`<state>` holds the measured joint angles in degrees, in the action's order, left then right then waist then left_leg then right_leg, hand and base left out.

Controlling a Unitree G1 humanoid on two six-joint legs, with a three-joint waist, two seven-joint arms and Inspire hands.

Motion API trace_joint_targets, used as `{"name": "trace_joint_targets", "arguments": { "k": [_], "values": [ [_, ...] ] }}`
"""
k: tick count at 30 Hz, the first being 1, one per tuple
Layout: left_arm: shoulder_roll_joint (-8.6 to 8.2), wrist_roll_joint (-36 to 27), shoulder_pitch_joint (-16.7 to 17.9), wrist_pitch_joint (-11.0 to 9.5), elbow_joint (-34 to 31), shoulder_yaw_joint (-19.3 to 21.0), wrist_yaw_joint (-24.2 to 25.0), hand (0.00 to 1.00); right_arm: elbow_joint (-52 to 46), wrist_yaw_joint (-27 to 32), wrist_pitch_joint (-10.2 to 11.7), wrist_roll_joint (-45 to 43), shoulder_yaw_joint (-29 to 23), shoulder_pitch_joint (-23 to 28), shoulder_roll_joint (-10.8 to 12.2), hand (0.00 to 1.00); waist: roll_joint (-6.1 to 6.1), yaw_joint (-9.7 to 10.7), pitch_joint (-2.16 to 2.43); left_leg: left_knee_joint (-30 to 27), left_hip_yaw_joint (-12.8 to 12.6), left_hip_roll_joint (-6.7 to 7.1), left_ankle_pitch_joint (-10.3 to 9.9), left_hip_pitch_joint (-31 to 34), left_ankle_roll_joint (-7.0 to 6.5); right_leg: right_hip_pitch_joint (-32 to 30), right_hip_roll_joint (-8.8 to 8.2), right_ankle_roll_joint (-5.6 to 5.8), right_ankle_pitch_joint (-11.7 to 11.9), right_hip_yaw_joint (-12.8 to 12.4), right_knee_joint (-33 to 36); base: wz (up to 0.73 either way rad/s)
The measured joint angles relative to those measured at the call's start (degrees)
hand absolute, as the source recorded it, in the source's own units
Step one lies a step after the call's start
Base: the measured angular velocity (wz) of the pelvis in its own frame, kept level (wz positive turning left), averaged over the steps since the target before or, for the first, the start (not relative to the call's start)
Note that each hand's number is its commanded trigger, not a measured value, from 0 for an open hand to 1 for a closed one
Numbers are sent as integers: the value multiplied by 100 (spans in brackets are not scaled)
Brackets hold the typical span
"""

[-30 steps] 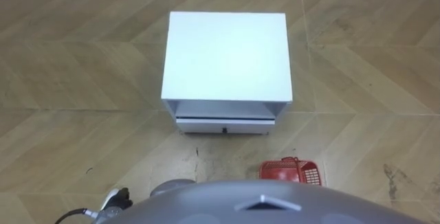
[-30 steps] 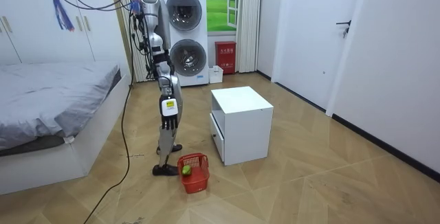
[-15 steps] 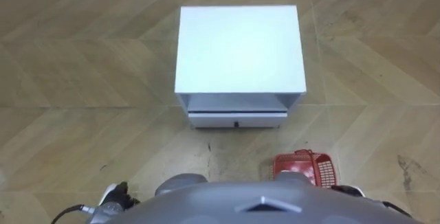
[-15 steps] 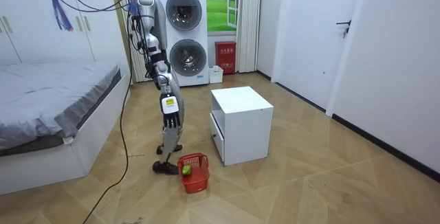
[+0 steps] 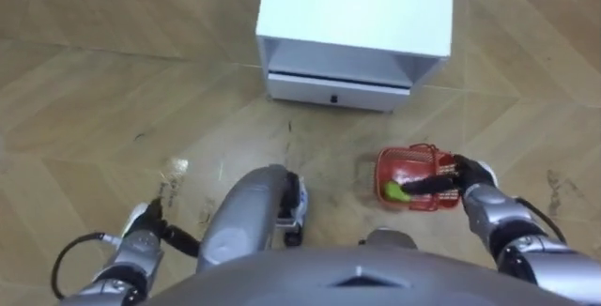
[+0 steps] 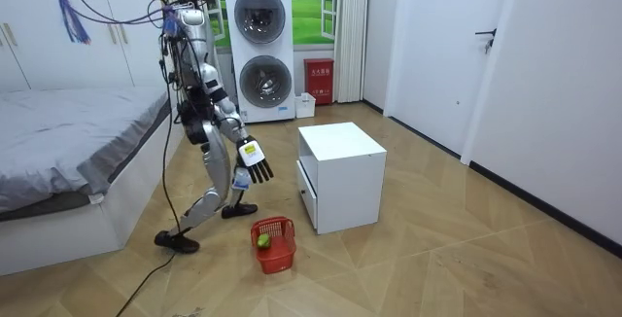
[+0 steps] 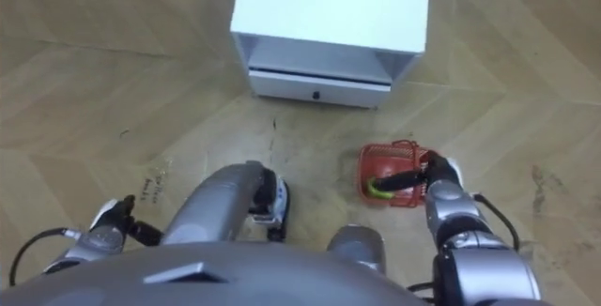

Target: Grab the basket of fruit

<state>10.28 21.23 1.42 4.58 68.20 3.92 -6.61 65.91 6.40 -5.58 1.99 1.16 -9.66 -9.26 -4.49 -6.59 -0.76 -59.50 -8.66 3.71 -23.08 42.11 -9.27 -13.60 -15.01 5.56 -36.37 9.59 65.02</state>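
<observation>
Within the last second the robot had gone from standing upright into a stride, with one leg set back toward the bed (image 6: 78,132). Its right hand (image 5: 474,175) had swung forward. In the eye views that hand lay across the basket (image 5: 402,163), but the room view showed it well above the basket, fingers straight and spread, holding nothing. The reach had likely begun, with no grasp yet. The basket sat on the floor (image 5: 94,90) near the cabinet (image 5: 357,6) front. The left hand (image 5: 143,223) hung low, and its fingers were open. There was one basket, one green fruit (image 5: 394,191) in it, and one cabinet with one drawer (image 5: 338,90).
</observation>
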Motion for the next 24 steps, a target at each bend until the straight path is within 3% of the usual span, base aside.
{"name": "trace_joint_targets", "arguments": {
  "k": [2, 4, 6, 7, 10, 12, 13, 14, 15, 16, 17, 18, 19, 20, 22, 24],
  "values": [
    [20, -371, -54, -6, 167, -186, -39, 0, -144, 191, 43, 101, -16, -132, 2, 0, -37, 5, -2, -529, 6, -25, -182, 484, 155, -478, -99, -139, -304, -1, 632, -6],
    [17, -674, -93, -8, 331, -253, -79, 0, -186, 351, 100, 102, -20, -290, 12, 0, -3, -9, -47, -827, 27, 22, -207, 767, 140, -919, -113, -165, -282, -191, 1272, -16],
    [56, -919, -160, -55, 510, -485, -187, 0, -341, 549, 167, 106, -34, -371, 4, 0, 112, 42, -116, -1252, 62, 101, -266, 1040, 35, -1248, -134, -167, -181, -312, 2051, 11],
    [128, -1074, -264, -108, 582, -711, -202, 0, -395, 683, 332, 124, -28, -400, 3, 0, 133, 156, -132, -1579, 7, 119, -333, 1263, -52, -1474, -224, -149, -131, -407, 2652, 58],
    [238, -1245, -600, -300, 779, -985, -390, 0, -391, 814, 460, 297, -111, -537, -5, 0, 120, 409, -147, -2337, -262, 100, -599, 1805, -11, -1932, -436, -118, -104, -624, 3831, 88],
    [220, -1299, -709, -457, 774, -991, -520, 0, -388, 908, 486, 317, -228, -609, -14, 0, 32, 607, -196, -2865, -374, 138, -706, 2061, 559, -2117, -615, -136, -111, -748, 4260, 54],
    [221, -1355, -617, -504, 763, -983, -571, 0, -387, 918, 474, 339, -232, -740, -9, 0, 44, 548, -192, -3526, 291, 318, -970, 2024, 631, -2354, -702, -130, -98, -906, 4643, -57],
    [224, -1363, -575, -508, 822, -988, -583, 0, -471, 931, 492, 423, -253, -884, -56, 0, 175, 474, -159, -3934, 559, 458, -1624, 2146, 483, -2601, -797, -115, -100, -1026, 5154, -68],
    [251, -1389, -553, -524, 888, -1030, -610, 0, -556, 956, 502, 474, -264, -880, -61, 0, 171, 515, -180, -4098, 537, 522, -1660, 2251, 406, -2633, -891, -66, -120, -1071, 5444, 12],
    [344, -1492, -559, -562, 973, -1199, -710, 0, -681, 1009, 519, 490, -275, -720, -15, 0, 95, 771, -128, -4357, 504, 619, -1690, 2440, 337, -2243, -1022, -10, 235, -1087, 5883, 99],
    [407, -1567, -574, -625, 984, -1324, -822, 0, -782, 1034, 527, 474, -306, -529, 8, 0, -64, 920, -55, -4494, 350, 581, -1651, 2574, 253, -1744, -1041, 8, 521, -1156, 5975, 103],
    [408, -1595, -564, -662, 981, -1341, -862, 0, -806, 1045, 546, 473, -324, -510, 0, 0, -140, 924, -51, -4560, 266, 565, -1643, 2632, 246, -1596, -1020, 3, 591, -1223, 5929, 38],
    [353, -1604, -531, -674, 990, -1337, -868, 0, -818, 1043, 672, 475, -329, -539, -39, 0, -176, 893, -85, -4738, 212, 552, -1633, 2719, 302, -1421, -901, -9, 417, -1357, 5891, 4],
    [290, -1600, -489, -676, 987, -1345, -867, 0, -818, 1044, 806, 469, -331, -513, -56, 0, -116, 959, -123, -4891, 228, 553, -1626, 2777, 330, -1301, -880, -59, 313, -1335, 6012, 8],
    [265, -1603, -410, -749, 985, -1449, -866, 0, -823, 1049, 814, 447, -327, -447, -52, 0, -122, 1074, -126, -4983, 186, 608, -1632, 2847, 357, -1235, -866, -157, 189, -1363, 6158, 25],
    [256, -1608, -350, -796, 985, -1601, -856, 0, -854, 1105, 813, 442, -320, -421, -53, 0, -121, 1126, -126, -5038, 111, 608, -1652, 2948, 401, -1227, -845, -122, -29, -1430, 6269, 9]
  ]
}}
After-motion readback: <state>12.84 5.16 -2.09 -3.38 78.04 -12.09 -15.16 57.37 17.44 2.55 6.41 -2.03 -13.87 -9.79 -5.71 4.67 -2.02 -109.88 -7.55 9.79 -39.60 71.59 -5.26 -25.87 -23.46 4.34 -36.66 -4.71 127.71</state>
